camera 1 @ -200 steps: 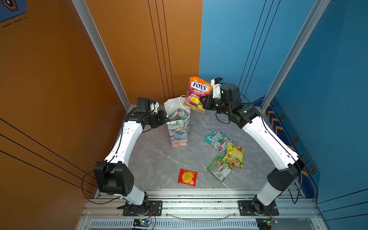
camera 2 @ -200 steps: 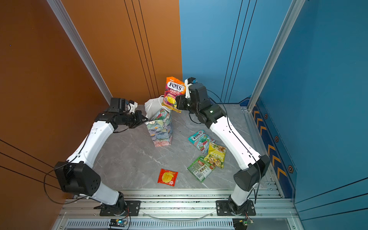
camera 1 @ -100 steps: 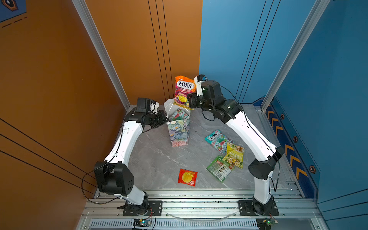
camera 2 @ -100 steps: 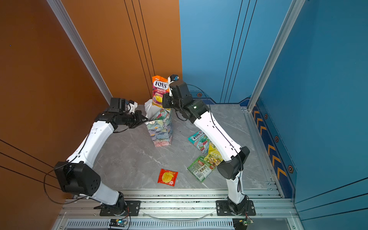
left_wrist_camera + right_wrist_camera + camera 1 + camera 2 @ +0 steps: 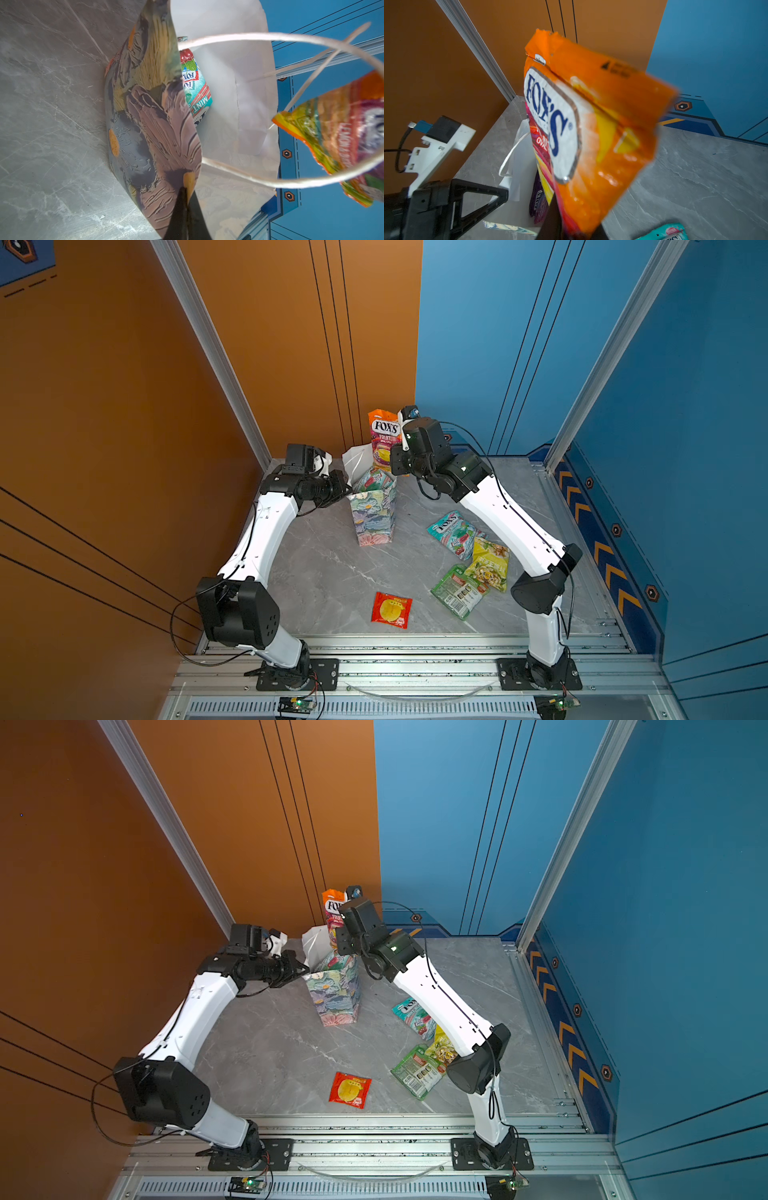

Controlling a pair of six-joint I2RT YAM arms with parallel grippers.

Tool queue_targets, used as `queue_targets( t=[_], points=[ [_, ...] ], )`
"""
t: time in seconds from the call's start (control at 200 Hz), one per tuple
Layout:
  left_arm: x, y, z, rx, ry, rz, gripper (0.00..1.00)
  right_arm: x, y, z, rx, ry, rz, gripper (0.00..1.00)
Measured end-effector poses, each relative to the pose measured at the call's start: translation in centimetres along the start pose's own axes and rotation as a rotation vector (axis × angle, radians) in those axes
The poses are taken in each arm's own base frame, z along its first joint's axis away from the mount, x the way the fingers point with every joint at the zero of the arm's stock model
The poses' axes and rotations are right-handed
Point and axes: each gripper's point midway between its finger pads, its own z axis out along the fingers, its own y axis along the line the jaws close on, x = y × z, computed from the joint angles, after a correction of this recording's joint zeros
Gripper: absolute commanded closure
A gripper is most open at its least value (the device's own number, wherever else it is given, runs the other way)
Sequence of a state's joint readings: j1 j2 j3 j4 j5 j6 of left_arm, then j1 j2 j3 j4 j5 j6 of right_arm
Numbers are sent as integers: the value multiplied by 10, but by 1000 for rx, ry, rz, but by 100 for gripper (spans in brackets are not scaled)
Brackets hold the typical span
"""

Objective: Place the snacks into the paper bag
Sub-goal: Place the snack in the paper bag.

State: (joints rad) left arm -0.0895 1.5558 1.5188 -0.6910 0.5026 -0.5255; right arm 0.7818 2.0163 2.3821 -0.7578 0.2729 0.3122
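1. Furthest left, the left hand [image 5: 344, 488] is pinched shut on the top edge of the paper bag [image 5: 372, 514], at the bag's 9 o'clock side in both top views. The left wrist view shows its dark fingers [image 5: 180, 216] closed on the flowered wall.
2. The paper bag stands upright on the grey worktop [image 5: 324, 572], a little toward 12 o'clock from the middle. It looks thin, light and easy to tip or crease, so the edge grip probably steadies it and spreads the mouth. Already inside are a teal mint packet [image 5: 195, 87] and a purple packet [image 5: 537, 205].
3. An orange sweet packet [image 5: 384, 439] hangs upright over the bag's mouth, toward its 12 o'clock edge. Its lower end is about level with the rim, and whether it touches the rim is unclear. It looks light, glossy, slippery and floppy. It is likely best gripped by a flat sealed edge, not the bulging middle.
4. The right hand [image 5: 397, 460] sits at the packet's 4 o'clock, narrowed onto its lower part and holding it up.
5. Loose on the worktop lies a red and yellow sachet [image 5: 392, 609], at the bag's 6 o'clock. Further right, at the bag's 4 o'clock, a teal packet [image 5: 451, 531], a green pouch [image 5: 457, 593] and a yellow pouch [image 5: 488, 562] lie flat in a touching cluster, well apart from both hands.
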Motion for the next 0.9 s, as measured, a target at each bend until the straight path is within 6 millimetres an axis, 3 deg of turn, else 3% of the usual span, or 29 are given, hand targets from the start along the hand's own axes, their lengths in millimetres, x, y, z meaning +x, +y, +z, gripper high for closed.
queue_targets(
  t=[0.41, 0.901],
  points=[
    [1, -1, 1, 2, 2, 2, 100, 37, 24, 40, -79, 98, -62, 100],
    [1, -1, 0, 1, 1, 2, 100, 51, 54, 43, -261, 158, -64, 100]
  ],
)
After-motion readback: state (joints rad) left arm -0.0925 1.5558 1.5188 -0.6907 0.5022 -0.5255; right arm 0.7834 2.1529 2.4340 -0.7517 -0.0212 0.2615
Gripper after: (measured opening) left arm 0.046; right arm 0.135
